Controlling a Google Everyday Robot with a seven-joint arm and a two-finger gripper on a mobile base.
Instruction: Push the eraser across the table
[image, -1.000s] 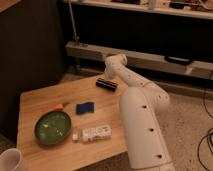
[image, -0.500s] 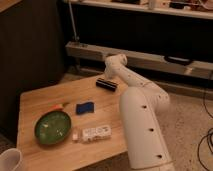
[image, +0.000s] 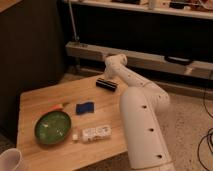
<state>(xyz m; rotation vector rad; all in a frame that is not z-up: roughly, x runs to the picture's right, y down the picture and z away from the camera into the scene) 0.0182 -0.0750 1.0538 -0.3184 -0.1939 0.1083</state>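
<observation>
In the camera view, your claw sat shut and apparently empty, just above the small black oblong eraser at the light wooden tabletop's upper-centre edge. An off-centre shove could have spun the eraser off that edge.

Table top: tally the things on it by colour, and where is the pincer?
Black: 1, eraser
Blue: 1, pad
Green: 1, bowl
White: 2, packet and small piece
Orange: 1, small item
Total: 6
Pincer: shut, right at the eraser.
</observation>
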